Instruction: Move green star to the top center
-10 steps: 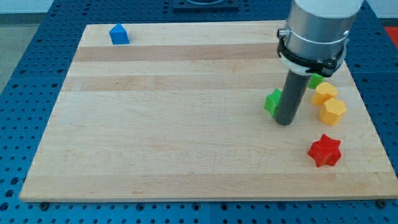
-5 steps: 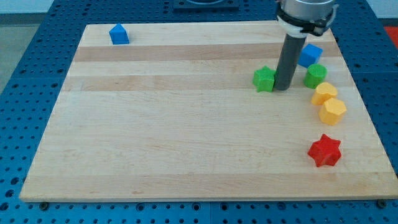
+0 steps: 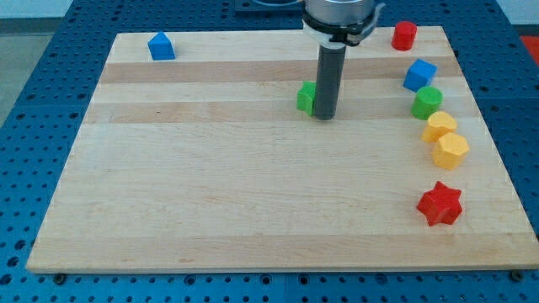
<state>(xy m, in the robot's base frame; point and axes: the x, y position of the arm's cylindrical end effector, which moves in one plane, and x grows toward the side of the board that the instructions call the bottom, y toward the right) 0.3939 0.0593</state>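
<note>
The green star [image 3: 306, 98] lies on the wooden board [image 3: 210, 185], above the board's middle and a little right of centre. The dark rod stands right against its right side and hides part of it. My tip [image 3: 325, 116] rests on the board at the star's lower right, touching it or nearly so.
At the view's right stand a red cylinder [image 3: 404, 35], a blue cube [image 3: 419, 75], a green round block [image 3: 427, 103], two yellow blocks [image 3: 440, 126] [image 3: 451, 151] and a red star [image 3: 440, 204]. A blue house-shaped block [image 3: 161, 46] sits at the top left.
The rod has moved left and up the view, pushing the green star with it from the right part of the board toward the top centre. The other blocks stayed put.
</note>
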